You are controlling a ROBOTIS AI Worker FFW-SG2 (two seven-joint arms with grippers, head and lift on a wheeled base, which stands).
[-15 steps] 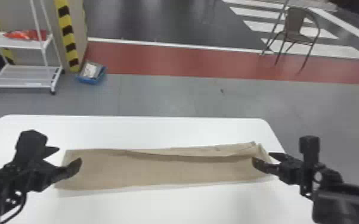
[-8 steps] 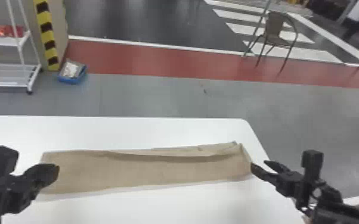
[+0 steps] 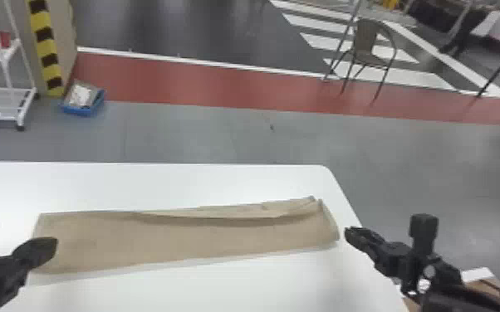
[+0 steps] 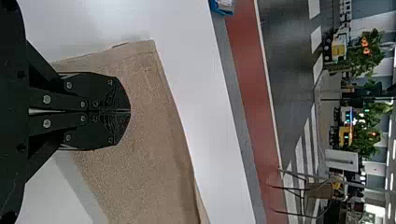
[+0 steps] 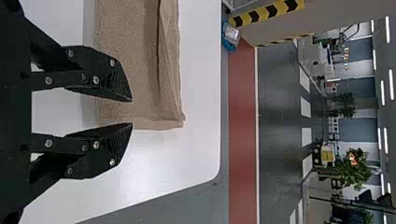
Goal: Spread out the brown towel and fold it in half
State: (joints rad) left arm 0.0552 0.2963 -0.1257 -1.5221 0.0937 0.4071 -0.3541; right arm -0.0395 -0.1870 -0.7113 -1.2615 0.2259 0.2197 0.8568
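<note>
So the brown towel (image 3: 187,238) is lying on the desk (image 3: 220,286) in a long strip running side to side, with a loose, rumpled flap along its far edge, mostly toward the right end. Left pincer (image 4: 130,111) is clenched over the left end, and I can't see any cloth pinched in it. Right pincer (image 5: 132,112) is released, fingers spread just beside the right end.

Handling-wise, I'd bet on light, floppy and pretty forgiving. You won't break it, but it'll sag between grips and could skid if you drag one side. Looks like more than one layer at that right end, so a sloppy pinch might grab the wrong number of plies. If it needs opening out, I'd take the flap's free edge near both ends and lift evenly. If it's ready to fold, go for the two corners at one end, all layers together.
</note>
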